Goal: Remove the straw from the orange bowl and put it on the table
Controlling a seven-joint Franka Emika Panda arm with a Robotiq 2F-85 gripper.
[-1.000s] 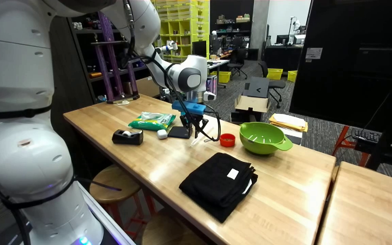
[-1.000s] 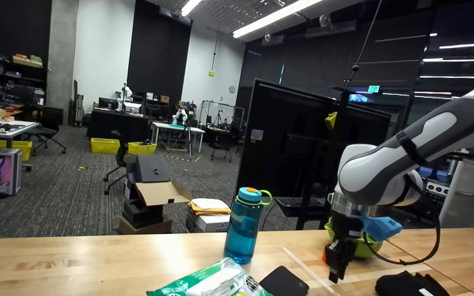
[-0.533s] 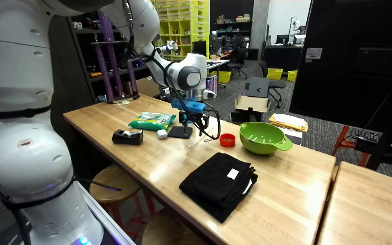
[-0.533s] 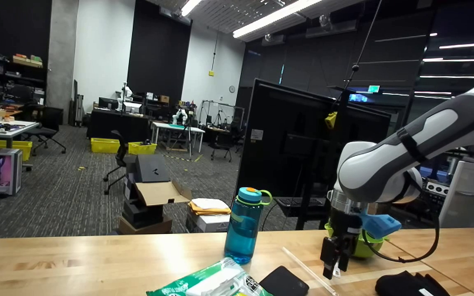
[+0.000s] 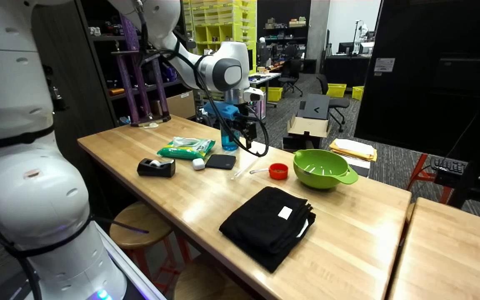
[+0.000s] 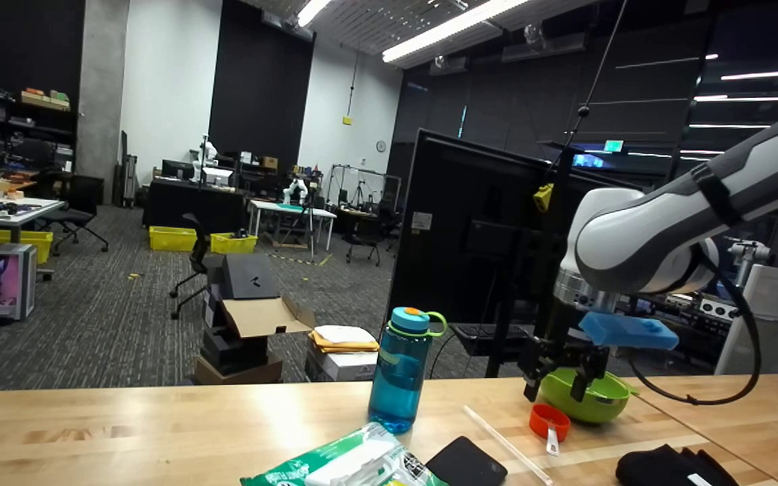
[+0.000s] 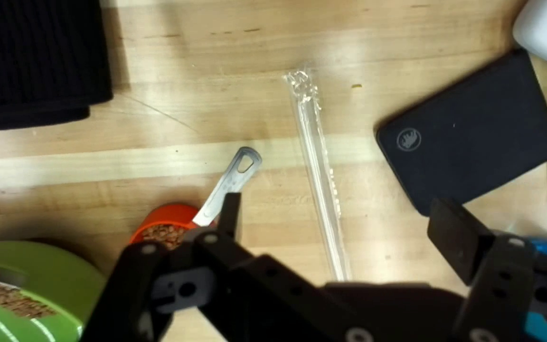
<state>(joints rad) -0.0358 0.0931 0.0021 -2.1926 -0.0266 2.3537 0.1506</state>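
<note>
Drinking straw (image 7: 320,183), single and slim, lies in a crinkled clear wrapper (image 7: 302,88) flat on the smooth, pale wooden table (image 5: 348,250), between a flat black case (image 7: 473,142) with rounded corners and the round orange measuring cup (image 7: 174,214) of coarse brown grains (image 7: 163,234). That cup's grey handle (image 7: 226,186), pierced near its end, angles toward the straw. Overhead hangs the gripper (image 7: 342,221), its two fingers spread wide apart. Counted too: one slotted green colander (image 5: 316,180), one folded stack of ribbed black cloth (image 5: 261,225), two round wooden stool seats (image 5: 140,229)
</note>
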